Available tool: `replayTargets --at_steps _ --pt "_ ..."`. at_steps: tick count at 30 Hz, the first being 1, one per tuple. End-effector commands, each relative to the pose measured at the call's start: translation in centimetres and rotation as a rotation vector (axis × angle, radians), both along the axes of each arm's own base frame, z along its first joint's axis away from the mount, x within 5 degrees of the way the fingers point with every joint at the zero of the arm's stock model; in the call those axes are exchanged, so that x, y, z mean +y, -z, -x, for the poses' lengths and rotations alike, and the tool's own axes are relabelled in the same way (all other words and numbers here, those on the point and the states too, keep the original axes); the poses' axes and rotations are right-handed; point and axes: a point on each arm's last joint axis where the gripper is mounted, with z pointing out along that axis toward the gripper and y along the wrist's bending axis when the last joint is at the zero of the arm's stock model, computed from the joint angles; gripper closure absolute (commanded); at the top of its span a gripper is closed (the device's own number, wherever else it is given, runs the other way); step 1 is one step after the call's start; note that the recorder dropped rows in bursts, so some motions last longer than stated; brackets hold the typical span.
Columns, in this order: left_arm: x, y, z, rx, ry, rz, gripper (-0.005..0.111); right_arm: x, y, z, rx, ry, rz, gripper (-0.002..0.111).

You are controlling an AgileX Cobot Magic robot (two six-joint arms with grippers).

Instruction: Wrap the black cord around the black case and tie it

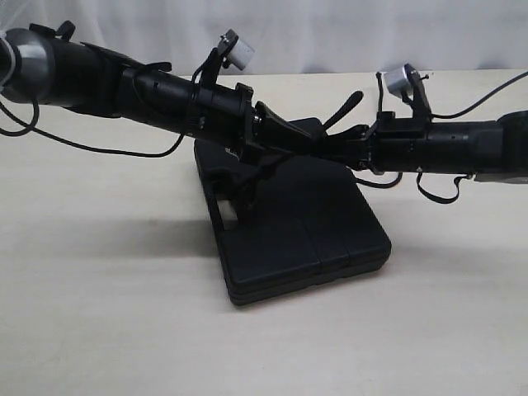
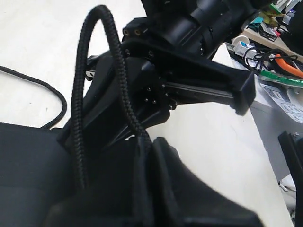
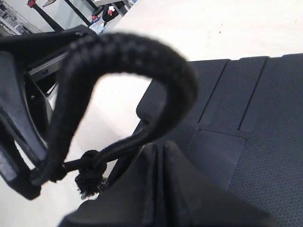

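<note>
Black case (image 1: 322, 223) lies flat on pale table (image 1: 99, 322), handle cutout on left side of exterior view. Both arms meet above case. Left gripper (image 2: 147, 144) pinched closed on black cord (image 2: 124, 80); cord arches up in tall loop, then drops back beside fingers. Right gripper (image 3: 158, 147) likewise clamped on cord, close to small knot (image 3: 90, 170) with frayed end. Another stretch of cord trails on table beside case.

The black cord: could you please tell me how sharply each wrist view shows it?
Left wrist view: the black cord is crisp, with its braid visible; right wrist view: its near loop is blurred, while the black case behind is sharply textured.
</note>
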Motion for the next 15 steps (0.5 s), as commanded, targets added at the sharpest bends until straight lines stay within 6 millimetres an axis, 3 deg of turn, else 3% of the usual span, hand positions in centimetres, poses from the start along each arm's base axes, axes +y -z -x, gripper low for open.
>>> replayTargets --at_steps 1,4,9,15 --pt "-0.2 -0.6 0.1 0.006 0.014 0.04 0.107 0.0 0.0 -0.1 0.0 0.005 -0.001 0.104" --pt "-0.1 -0.4 0.0 -0.005 -0.001 0.016 0.107 -0.2 0.1 -0.2 0.003 0.018 0.015 0.104" --pt "0.1 0.1 -0.4 -0.029 -0.031 -0.041 0.107 -1.5 1.5 -1.0 0.119 0.198 0.151 0.104" --pt "0.1 0.1 -0.4 -0.029 -0.032 -0.041 0.107 -1.1 0.9 -1.1 0.1 0.159 0.1 0.102"
